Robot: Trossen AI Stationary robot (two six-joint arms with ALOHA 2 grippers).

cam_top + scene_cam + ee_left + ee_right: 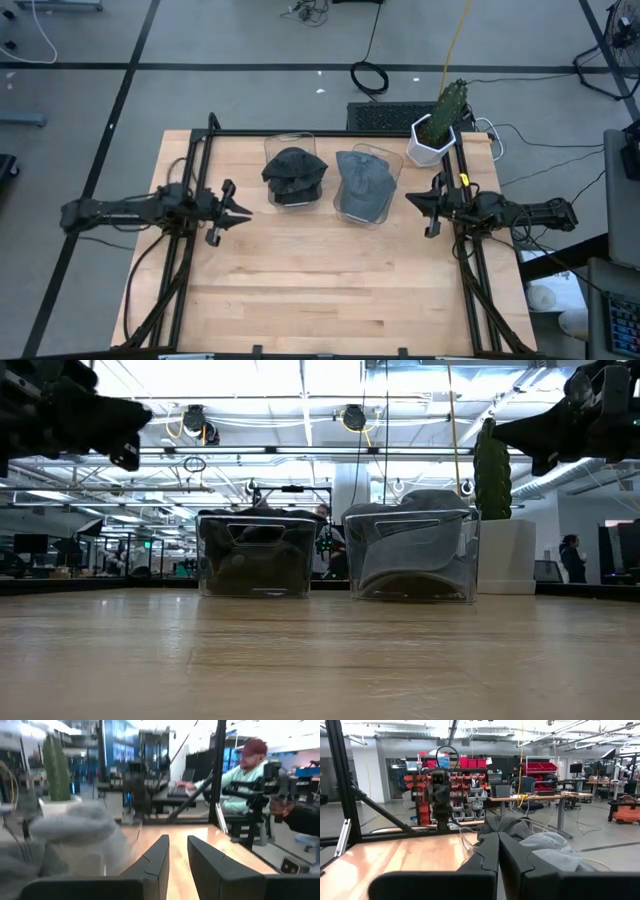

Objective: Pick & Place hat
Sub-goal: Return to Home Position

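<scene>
Right gripper: fingers pressed together on nothing. It hangs above the table's right edge, clear of the bins. You can read it as parked, since no cap is left out to hold. Left gripper: fingers slightly spread, empty, hanging by the left edge and facing inward.

Between them, toward the back edge — gray caps piled in the right transparent bin, dark caps in the left bin just beside it. A potted plant stands at the back right corner — mind it if you swing the right arm.
</scene>
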